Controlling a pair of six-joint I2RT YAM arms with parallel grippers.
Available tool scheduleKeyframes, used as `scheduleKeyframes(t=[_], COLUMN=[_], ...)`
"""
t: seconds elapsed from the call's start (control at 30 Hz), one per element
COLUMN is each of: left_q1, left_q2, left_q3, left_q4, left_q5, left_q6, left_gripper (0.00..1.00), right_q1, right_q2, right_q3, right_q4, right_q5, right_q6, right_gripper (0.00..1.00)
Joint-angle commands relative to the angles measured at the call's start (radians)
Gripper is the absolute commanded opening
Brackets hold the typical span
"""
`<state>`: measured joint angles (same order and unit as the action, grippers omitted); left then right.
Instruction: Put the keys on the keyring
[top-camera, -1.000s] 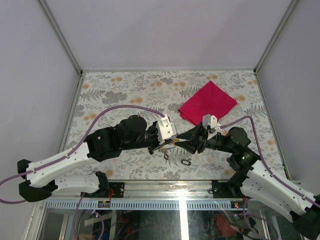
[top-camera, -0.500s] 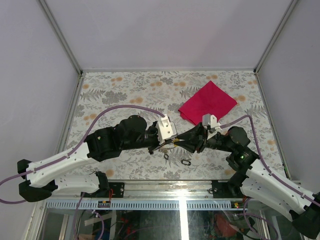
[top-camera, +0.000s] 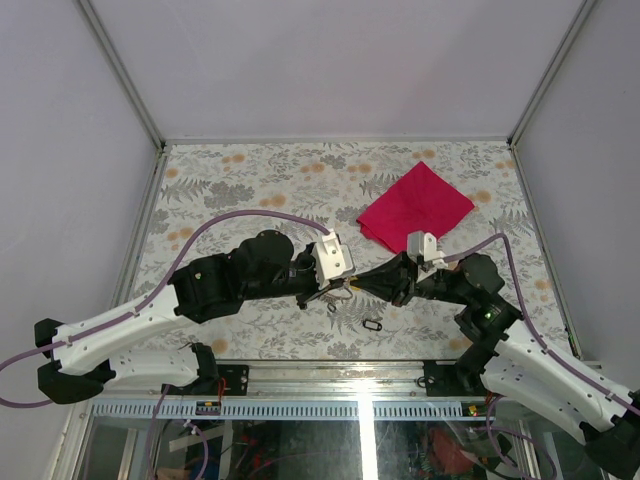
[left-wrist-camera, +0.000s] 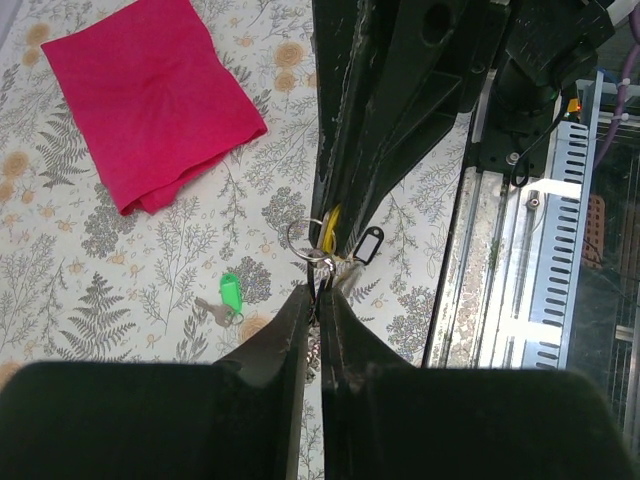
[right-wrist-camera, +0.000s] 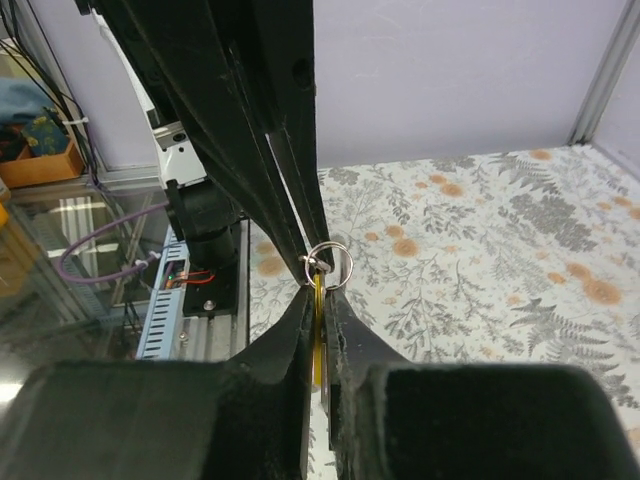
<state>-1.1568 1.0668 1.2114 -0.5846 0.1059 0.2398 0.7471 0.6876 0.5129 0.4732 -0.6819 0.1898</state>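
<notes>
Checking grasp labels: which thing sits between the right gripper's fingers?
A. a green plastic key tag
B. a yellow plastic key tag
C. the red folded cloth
B: in the right wrist view the yellow plastic key tag is pinched in the right gripper, just below the thin silver wire keyring.

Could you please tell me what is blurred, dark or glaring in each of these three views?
Top external view: evenly lit and sharp, one bright reflection by the metal rail. Left wrist view: the left gripper is a dark blur up close, the red cloth crisp, the rail glaring. Right wrist view: the right gripper is blurred, the keyring sharp, the tablecloth behind slightly soft.
</notes>
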Motion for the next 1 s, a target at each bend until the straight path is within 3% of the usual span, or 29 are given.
scheduleKeyframes(t=[0.0, 0.6, 0.97], left_q1=[-0.002, -0.003, -0.003], left_q2=[-0.008, 0.008, 0.023], left_q3=[0.033, 0.059, 0.064], left_q4=[0.017, -0.001, -0.031], left_q5=[0.021, 0.031, 0.057], left_q6=[-0.009, -0.016, -0.003], left_gripper=[0.00, 0.00, 0.00], right_q1=[0.001, 0.000, 0.001], right_q2=[-0.041, -0.084, -0.109], right_q3=[0.085, 0.162, 0.179], right_q4=[-0.057, -0.361, -0.413], right_q5=[-0.010, -0.075, -0.129], right_q6=[-0.128, -0.550, -0.647], right_gripper=[0.05, 0.04, 0.03])
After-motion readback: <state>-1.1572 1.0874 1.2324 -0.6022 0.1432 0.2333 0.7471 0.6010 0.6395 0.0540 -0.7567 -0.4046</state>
